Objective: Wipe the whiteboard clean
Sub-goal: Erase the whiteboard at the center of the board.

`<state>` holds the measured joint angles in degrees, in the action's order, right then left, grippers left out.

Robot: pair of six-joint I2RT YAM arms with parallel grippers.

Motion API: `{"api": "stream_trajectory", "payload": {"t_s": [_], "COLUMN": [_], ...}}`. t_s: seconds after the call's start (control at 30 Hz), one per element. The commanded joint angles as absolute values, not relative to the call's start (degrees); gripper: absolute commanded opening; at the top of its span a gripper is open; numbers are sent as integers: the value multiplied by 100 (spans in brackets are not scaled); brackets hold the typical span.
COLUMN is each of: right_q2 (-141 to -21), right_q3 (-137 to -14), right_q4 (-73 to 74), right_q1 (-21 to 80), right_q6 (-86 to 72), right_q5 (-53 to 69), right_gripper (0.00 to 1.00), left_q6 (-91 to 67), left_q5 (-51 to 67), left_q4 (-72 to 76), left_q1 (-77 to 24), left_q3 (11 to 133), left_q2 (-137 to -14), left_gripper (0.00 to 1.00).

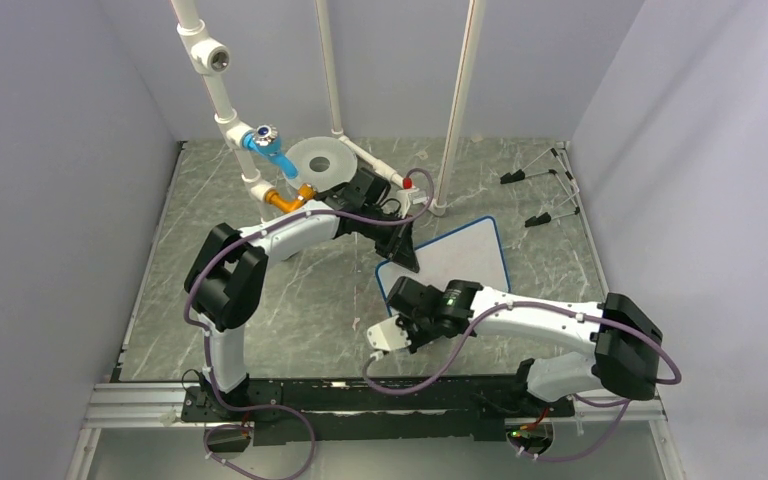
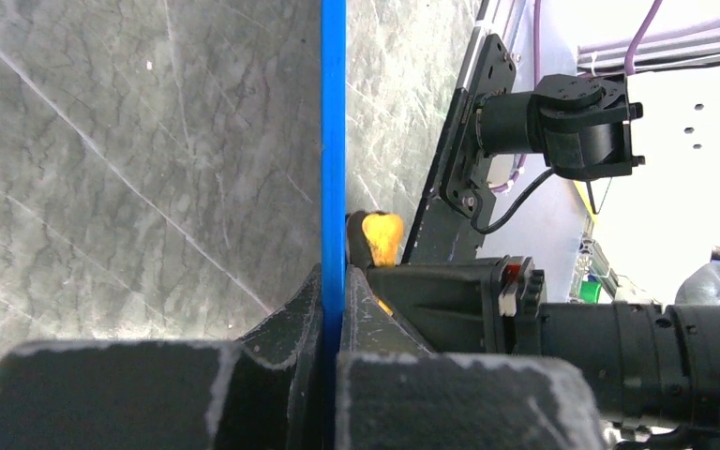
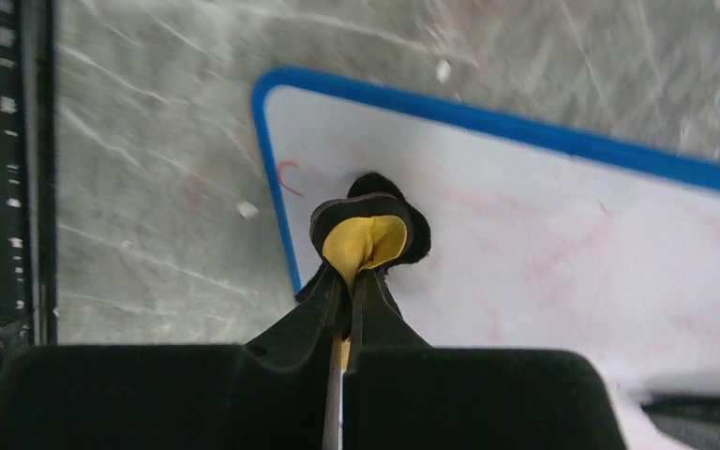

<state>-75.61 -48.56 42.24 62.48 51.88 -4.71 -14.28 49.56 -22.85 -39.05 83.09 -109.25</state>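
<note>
Your left arm (image 1: 290, 228) rises from its base at the near edge, folds at a raised elbow toward the left edge, then reaches right to the middle of the tabletop. There your left gripper (image 1: 406, 256) points more sideways than down, its jaws clamped on the blue rim of the whiteboard (image 2: 334, 141). Your right arm (image 1: 545, 318) lies low, stretched leftward along the near edge from its base near the right corner. Your right gripper (image 3: 349, 286) has its jaws pinched on a yellow pad (image 3: 364, 239).

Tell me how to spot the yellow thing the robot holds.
Find the grey marble table, then the blue-rimmed whiteboard. Near its corner, the right fingers pinch a small pad. Only it is yellow with a black edge.
</note>
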Motion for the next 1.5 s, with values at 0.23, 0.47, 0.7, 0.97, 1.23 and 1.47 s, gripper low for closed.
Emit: {"api": "stream_trajectory", "payload": {"t_s": [0.23, 0.47, 0.7, 0.97, 1.23, 1.47], "right_q2": [-7916, -7681, -7447, -7770, -8312, -8152], "right_q3": [-4719, -4365, -4338, -4613, -5182, -4940], "right_q4": [4362, 4597, 4662, 4226, 3977, 4161], "right_q1": [6796, 6639, 6181, 6496, 6988, 6910], "right_q6": [5646, 5738, 5774, 5678, 5450, 5468], "right_q5": [20, -449, -681, -249, -160, -344], "right_gripper": [0, 0, 0, 0, 0, 0], "left_q6": [-1418, -1389, -1381, -1406, -1433, -1383], "left_q5": [5448, 5443, 5431, 5428, 5439, 5444], "left_q4": [-2297, -2318, -2331, -2342, -2296, -2334], "left_q1": [-4019, -4010, -4008, -4012, -4014, -4004], "left_q3": [8522, 8508, 8512, 8569, 8536, 8510], "left_q2": [-10674, -10672, -10680, -10732, -10734, -10686], "left_gripper": [0, 0, 0, 0, 0, 0]}}
